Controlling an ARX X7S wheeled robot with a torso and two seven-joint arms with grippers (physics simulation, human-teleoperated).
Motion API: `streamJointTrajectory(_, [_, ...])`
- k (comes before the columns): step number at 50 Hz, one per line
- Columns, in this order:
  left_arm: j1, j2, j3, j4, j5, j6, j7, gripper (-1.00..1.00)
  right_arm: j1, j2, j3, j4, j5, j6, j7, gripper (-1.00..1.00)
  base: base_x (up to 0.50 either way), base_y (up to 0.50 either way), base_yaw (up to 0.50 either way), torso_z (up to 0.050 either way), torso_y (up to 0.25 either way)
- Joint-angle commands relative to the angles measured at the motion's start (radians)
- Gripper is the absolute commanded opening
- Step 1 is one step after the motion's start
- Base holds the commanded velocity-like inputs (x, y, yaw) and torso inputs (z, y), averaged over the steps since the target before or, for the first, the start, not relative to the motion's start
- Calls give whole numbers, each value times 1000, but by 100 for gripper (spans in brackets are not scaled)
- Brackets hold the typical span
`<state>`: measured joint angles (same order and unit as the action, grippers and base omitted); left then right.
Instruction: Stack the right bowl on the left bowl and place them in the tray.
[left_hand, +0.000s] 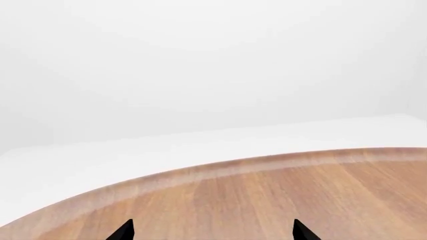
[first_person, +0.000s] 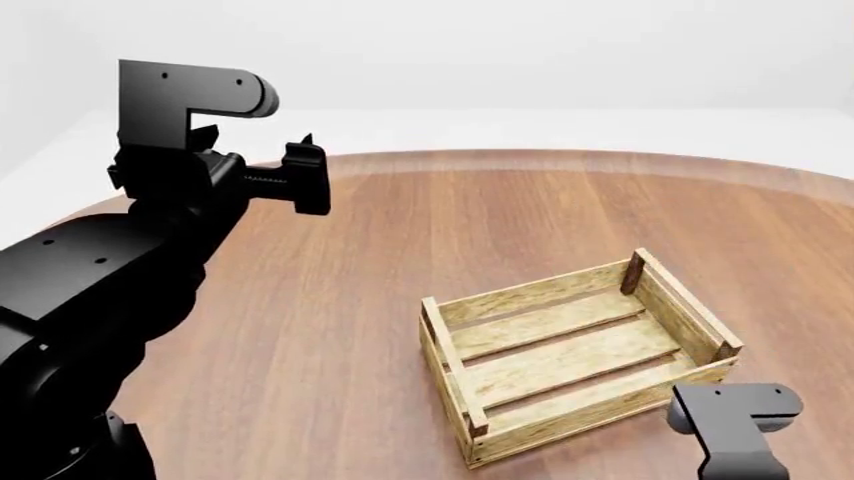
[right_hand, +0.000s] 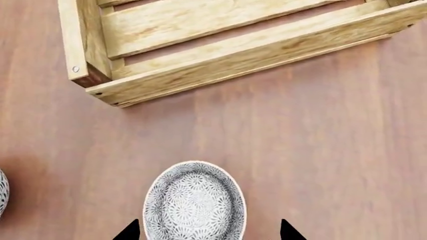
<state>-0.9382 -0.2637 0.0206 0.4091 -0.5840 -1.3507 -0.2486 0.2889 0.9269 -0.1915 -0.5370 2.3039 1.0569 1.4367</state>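
Right gripper (right_hand: 207, 231): jaws spreading wide around the patterned bowl (right_hand: 194, 202).
Left gripper (left_hand: 213, 231): jaws gaping wide over bare surface (left_hand: 280, 200).
Tray (first_person: 577, 350): sitting empty.
Writing: none readable.

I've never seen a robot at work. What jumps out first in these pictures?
The light-wood tray sits empty on the round wooden table, toward the robot's right. In the right wrist view a patterned bowl lies between the open right claw tips, near the tray. The bulky black left arm hangs raised on the robot's left.

place: bare simulated studio | evidence: round wooden table (first_person: 400, 260); plain white walls (left_hand: 200, 60); featureless floor
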Motion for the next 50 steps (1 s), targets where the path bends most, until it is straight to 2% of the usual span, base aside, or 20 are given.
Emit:
streamJointTrajectory(1, [1,-1,4,-2,-7,4,-4,100,-31,2,6,31,-50,3,-45,100,0,0,0,0,0])
streamJointTrajectory(23, [14,-8,10,-17,-8,27,-5,100,-57,-14,10,153,-166,41,-169,100,0,0,0,0,0])
streamJointTrajectory(38, [12,-11,7,-18,-14,26,-6,100,-39,-75,-27,281,-310,90,-306,100,0,0,0,0,0])
streamJointTrajectory(50, [11,-12,7,-19,-16,27,-8,100,-38,-74,-33,286,-313,86,-314,100,0,0,0,0,0])
